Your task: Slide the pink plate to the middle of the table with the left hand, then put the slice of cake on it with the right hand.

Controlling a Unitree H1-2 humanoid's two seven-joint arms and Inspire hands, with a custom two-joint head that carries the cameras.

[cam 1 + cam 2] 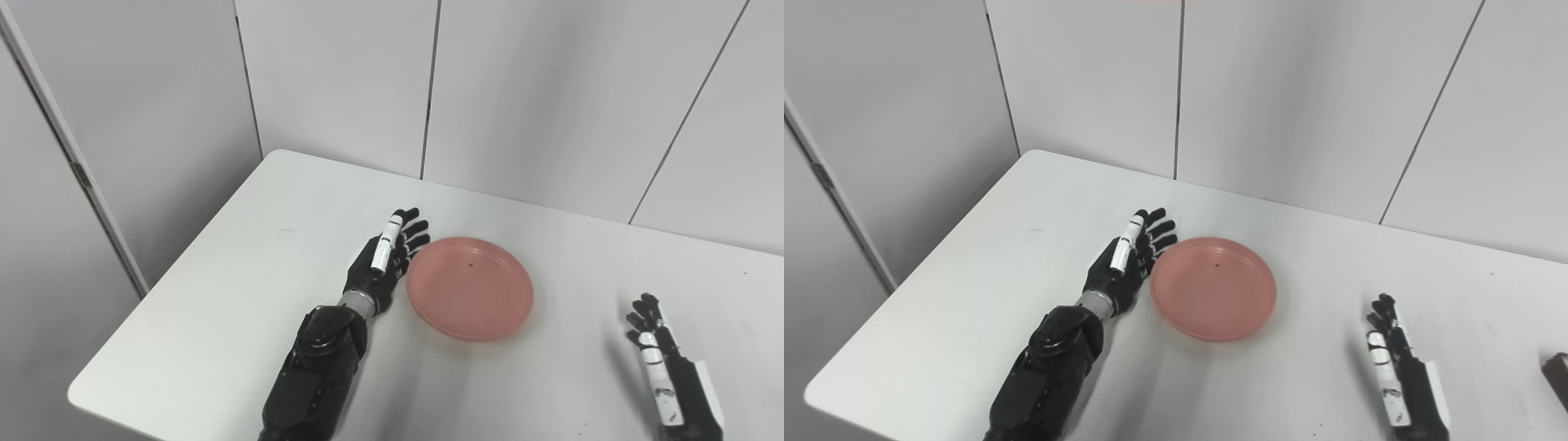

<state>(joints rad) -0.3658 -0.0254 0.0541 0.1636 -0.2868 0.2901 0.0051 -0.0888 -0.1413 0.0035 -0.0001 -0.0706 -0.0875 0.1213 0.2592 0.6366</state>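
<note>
A round pink plate (470, 286) lies on the white table (245, 257), empty. My left hand (389, 257) is open, fingers straight, palm against the plate's left rim. My right hand (661, 361) is open and empty, resting low at the right front, apart from the plate. In the right eye view the plate (1214, 288) sits right of my left hand (1130, 260), and a dark object (1557, 373), perhaps the cake slice, shows only partly at the right edge, beyond my right hand (1393, 367).
White wall panels (490, 92) stand right behind the table's far edge. The table's left edge and front left corner (92, 392) are near my left arm.
</note>
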